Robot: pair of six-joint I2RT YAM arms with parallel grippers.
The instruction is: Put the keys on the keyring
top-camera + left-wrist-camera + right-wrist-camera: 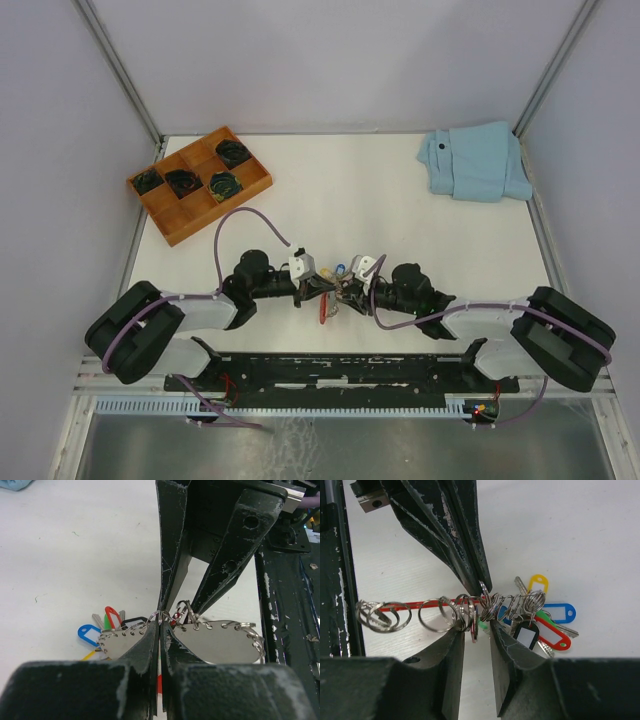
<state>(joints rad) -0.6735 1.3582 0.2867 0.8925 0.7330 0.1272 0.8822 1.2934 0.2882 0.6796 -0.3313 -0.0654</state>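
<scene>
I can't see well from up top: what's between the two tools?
The keyring, metal rings on a red band. The left tool pinches it and the right tool is still closing on it; both wrist views show this.

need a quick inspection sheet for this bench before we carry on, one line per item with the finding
surface: white table, a few faint marks
job's things: keyring gripped by the left hand, rings strung along its red band; keys with red and green tags bunched at one end beside blue, yellow and black tags; which rings they are threaded on cannot be told
clutter: orange tray holding dark coiled items, far left; blue cloth, far right
grippers: left hand shut on the keyring, tips meeting; right hand still closing on it
cables: purple cables loop over each arm
surroundings: pale walls, metal frame posts
</scene>
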